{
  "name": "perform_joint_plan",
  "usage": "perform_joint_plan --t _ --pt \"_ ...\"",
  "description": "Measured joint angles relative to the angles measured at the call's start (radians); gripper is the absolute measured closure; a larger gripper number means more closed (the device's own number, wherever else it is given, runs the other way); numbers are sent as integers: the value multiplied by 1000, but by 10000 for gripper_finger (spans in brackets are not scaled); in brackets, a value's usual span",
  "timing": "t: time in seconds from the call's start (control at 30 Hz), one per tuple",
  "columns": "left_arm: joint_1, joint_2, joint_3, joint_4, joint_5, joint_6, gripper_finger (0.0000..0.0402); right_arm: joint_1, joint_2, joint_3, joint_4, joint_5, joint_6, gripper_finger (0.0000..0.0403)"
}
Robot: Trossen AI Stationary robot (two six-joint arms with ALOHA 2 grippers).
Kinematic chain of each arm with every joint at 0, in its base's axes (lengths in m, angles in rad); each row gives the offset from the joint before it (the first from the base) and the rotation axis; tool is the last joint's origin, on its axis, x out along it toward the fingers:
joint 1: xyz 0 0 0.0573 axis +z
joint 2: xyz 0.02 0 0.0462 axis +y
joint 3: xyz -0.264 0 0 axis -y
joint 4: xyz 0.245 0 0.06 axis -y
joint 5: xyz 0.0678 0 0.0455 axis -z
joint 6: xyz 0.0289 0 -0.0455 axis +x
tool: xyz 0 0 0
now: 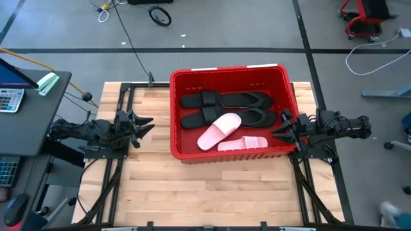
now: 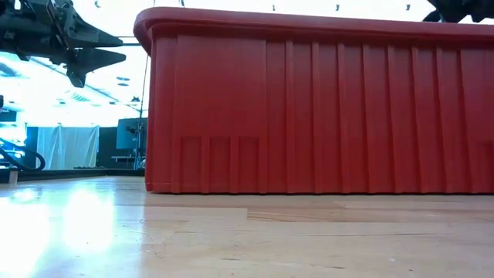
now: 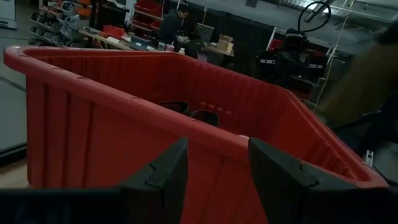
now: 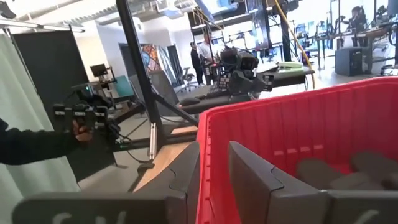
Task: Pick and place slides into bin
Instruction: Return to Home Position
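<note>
— Wooden table (image 1: 192,186) from above: what do we see?
— We see the bin (image 1: 174,115) at centre with the slides (image 1: 221,128) inside it. The left gripper (image 1: 145,125) sits at nine o'clock and the right gripper (image 1: 279,127) at three.
— Low view?
— We face the bin's ribbed wall.
— Wrist views?
— We find both finger pairs spread beside the rim.

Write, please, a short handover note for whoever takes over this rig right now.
The left end effector is open and empty, beside the bin's left wall and apart from it.
The right end effector is open and empty, at the bin's right rim.
The bin stands between the arms and holds four black slides and two pink slides.
Done: six slides are binned; none shows outside it.
Left: probably only parking both arms at home.
</note>
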Motion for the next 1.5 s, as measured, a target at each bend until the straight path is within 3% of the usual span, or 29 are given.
perform_joint_plan --t 0.37,1.5 --pt "0 0 0 -20 0 -18 230 0 0 -110 110 1 25 314" --pt "0 0 0 -19 0 -25 230 0 0 -112 108 1 55 314"
